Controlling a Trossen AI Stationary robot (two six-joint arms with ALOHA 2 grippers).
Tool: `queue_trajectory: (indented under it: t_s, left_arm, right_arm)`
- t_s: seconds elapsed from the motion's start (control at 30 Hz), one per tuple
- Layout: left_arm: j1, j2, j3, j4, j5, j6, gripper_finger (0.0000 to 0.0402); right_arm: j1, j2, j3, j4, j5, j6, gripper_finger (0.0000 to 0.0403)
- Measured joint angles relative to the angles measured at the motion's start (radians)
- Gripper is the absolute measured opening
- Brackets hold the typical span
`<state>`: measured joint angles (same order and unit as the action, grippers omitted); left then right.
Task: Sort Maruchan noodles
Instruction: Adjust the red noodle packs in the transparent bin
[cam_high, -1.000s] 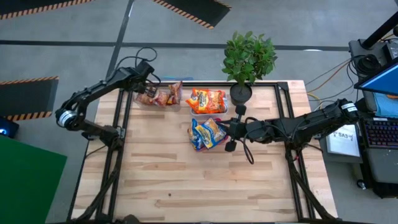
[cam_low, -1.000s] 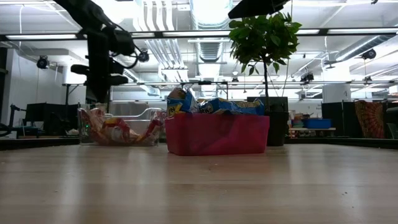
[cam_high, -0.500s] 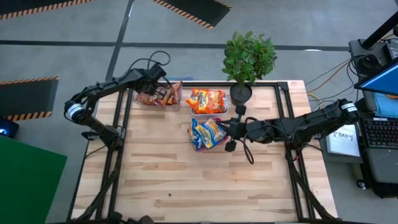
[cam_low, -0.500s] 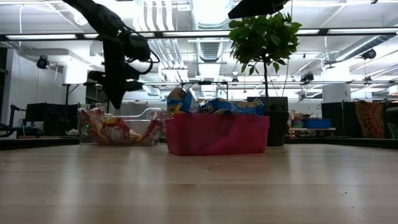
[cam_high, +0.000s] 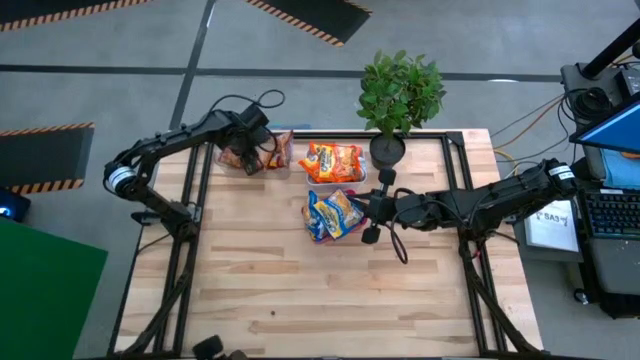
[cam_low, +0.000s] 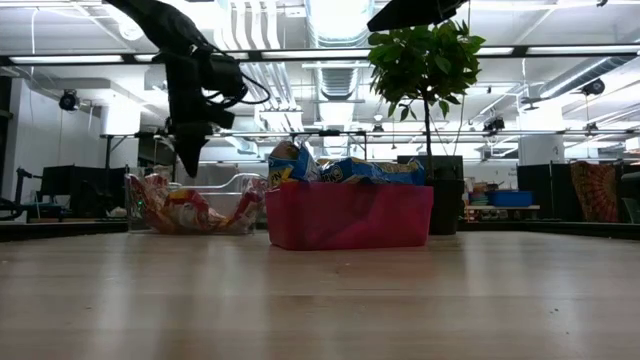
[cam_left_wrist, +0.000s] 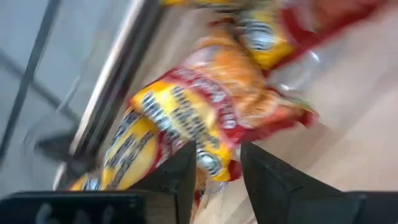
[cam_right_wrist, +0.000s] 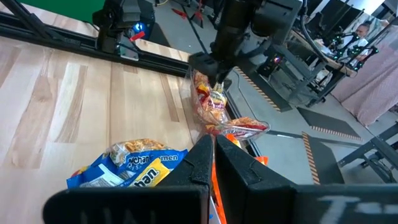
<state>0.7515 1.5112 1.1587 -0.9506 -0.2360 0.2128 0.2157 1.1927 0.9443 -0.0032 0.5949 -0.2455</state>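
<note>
Reddish-pink Maruchan noodles (cam_high: 272, 152) lie in a clear tray (cam_low: 238, 182) at the table's far left. My left gripper (cam_left_wrist: 217, 149) hangs over them, fingers pointing down and apart, also seen as the left gripper (cam_low: 190, 162) in the low view. One reddish-pink packet (cam_right_wrist: 213, 102) shows just under its fingers. Orange packets (cam_high: 333, 160) lie beside the clear tray. Blue-and-yellow packets (cam_high: 335, 213) fill a red tray (cam_low: 350, 215). My right gripper (cam_high: 362, 208) stays shut at that tray's right side, touching nothing. My left gripper stands open with one edge of a reddish-pink packet (cam_left_wrist: 214, 163) showing between its fingertips. The view is blurred, and I cannot tell whether either finger touches it. The fingers come from above, pointing down.
A potted plant (cam_high: 387, 150) stands at the far edge, right of the orange packets. The near half of the wooden table (cam_high: 330, 300) is bare boards. Dark frame rails (cam_high: 465, 200) run along the table's sides.
My left gripper has gone toward the table's right edge, from the clear tray's left end to over its packets. It has come down a little and tipped until its fingers point down.
</note>
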Motion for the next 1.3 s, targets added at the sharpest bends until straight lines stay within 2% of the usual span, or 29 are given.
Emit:
queue_trajectory:
  t_s: [0.1,0.23,0.47,0.7,0.9,1.0,1.13,1.3]
  left_arm:
    - [0.000,0.000,-0.005,0.000,0.072,0.151,0.0120]
    - [0.000,0.000,-0.009,-0.002,0.078,0.245,0.0123]
    - [0.006,0.017,-0.010,0.011,0.069,0.273,0.0123]
    - [0.006,0.115,-0.014,0.032,0.062,0.285,0.0123]
    - [0.006,0.179,-0.015,0.025,0.013,0.306,0.0120]
    - [0.005,0.188,-0.015,0.008,0.004,0.341,0.0096]
    - [0.002,0.174,-0.015,0.006,-0.061,0.369,0.0021]
    - [0.003,0.134,-0.014,0.009,-0.087,0.374,0.0003]
  right_arm:
    - [0.000,0.000,0.000,0.000,0.000,0.000,0.0009]
    - [0.000,0.000,0.000,0.000,0.000,0.000,0.0009]
    - [0.000,0.000,0.000,0.000,0.000,0.000,0.0009]
    - [0.000,0.000,0.000,-0.012,0.000,0.006,0.0009]
    - [0.000,0.000,0.000,-0.018,0.000,0.010,0.0009]
    - [0.000,0.000,0.000,-0.018,0.000,0.010,0.0009]
    - [0.000,0.000,0.000,-0.018,0.000,0.009,0.0009]
    - [0.000,0.000,0.000,-0.018,0.000,0.009,0.0009]
